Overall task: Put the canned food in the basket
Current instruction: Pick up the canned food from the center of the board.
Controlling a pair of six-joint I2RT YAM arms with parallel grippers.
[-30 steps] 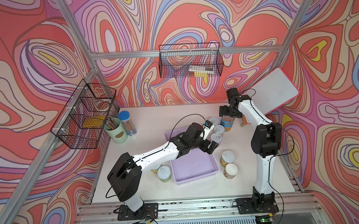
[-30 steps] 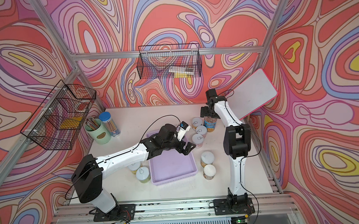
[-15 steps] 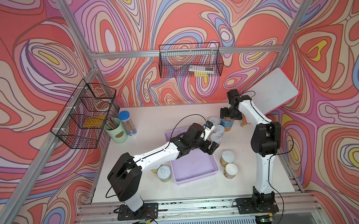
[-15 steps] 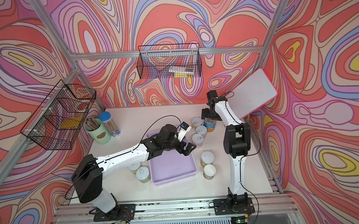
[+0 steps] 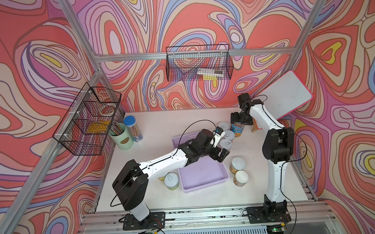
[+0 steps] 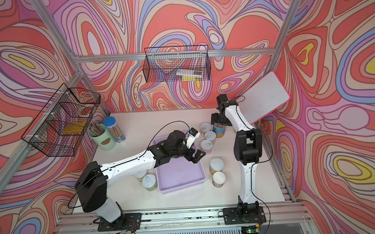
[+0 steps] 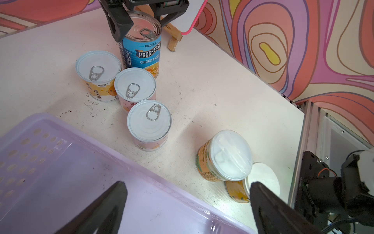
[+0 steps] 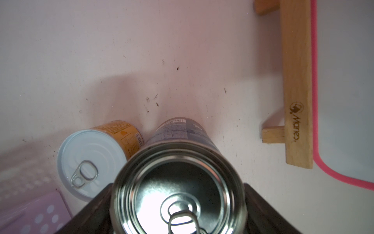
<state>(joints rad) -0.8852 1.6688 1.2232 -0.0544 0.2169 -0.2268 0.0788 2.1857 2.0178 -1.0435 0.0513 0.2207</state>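
The basket (image 5: pixel 203 175) is a shallow lavender tray at mid-table, with nothing in it. My left gripper (image 5: pixel 221 156) hovers open over its far right corner; in the left wrist view the left gripper (image 7: pixel 187 184) holds nothing. A tall blue-label can (image 5: pixel 237 130) stands at the back right, and my right gripper (image 5: pixel 239 120) is shut on it from above. In the right wrist view its dark fingers (image 8: pixel 95 212) press both sides of the blue-label can (image 8: pixel 178 192). Three small pale-lidded cans (image 7: pixel 134 85) stand in a row beside it. Two more cans (image 5: pixel 237 164) sit right of the basket, two (image 5: pixel 171 180) left of it.
A mint pencil cup (image 5: pixel 121 136) and a blue-capped pencil tube (image 5: pixel 132 128) stand at the back left. Black wire baskets (image 5: pixel 89 121) (image 5: pixel 198 63) hang on the walls. A pink-edged whiteboard (image 5: pixel 287 95) on a wooden easel (image 8: pixel 297 81) leans close behind the right arm.
My right gripper's jaws have closed in onto the blue-label can. The left arm has hardly moved and stays open over the basket.
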